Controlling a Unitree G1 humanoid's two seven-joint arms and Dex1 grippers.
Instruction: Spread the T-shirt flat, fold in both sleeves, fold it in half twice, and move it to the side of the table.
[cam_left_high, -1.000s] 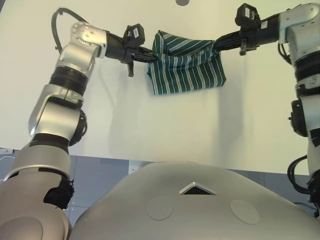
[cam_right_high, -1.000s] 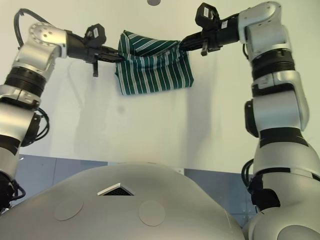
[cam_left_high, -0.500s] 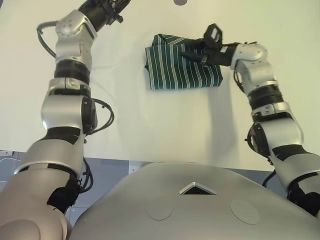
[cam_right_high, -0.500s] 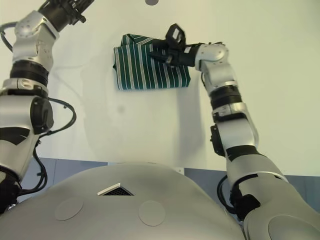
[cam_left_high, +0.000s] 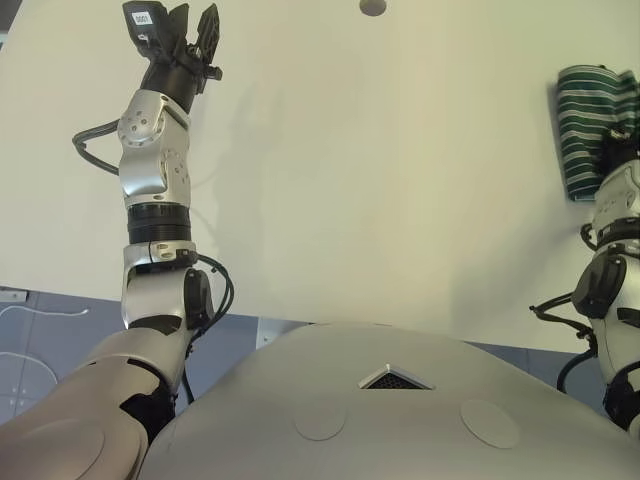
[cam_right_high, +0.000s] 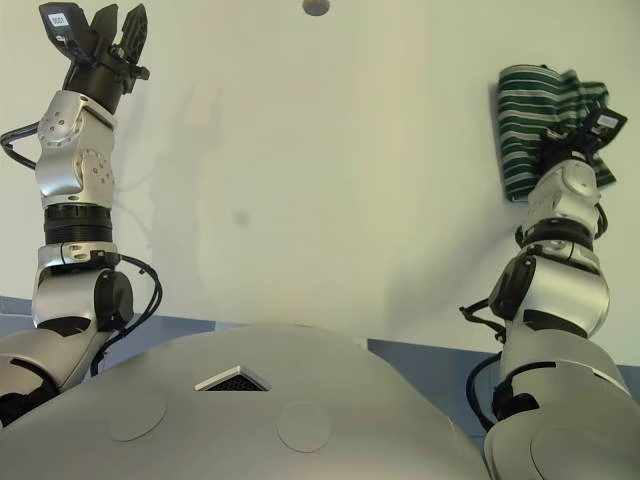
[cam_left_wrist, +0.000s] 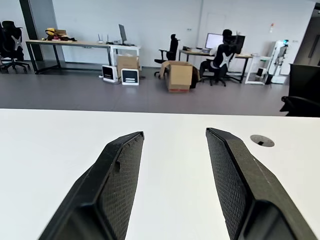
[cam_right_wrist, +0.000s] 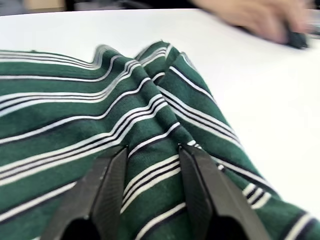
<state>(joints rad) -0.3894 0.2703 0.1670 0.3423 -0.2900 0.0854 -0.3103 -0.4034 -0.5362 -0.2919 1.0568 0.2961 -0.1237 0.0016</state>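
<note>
T-shirt slid rightward, right jaws pinching it; left jaws gape empty.

Round grommet, cardboard box (on the floor), black office chair, long desk

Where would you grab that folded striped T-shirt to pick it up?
Probably the raised ridge on top of the T-shirt, coming in at a low slant from the near side, as the right gripper does: the bundle lies flat, so a bunched fold gives something to pinch.
</note>
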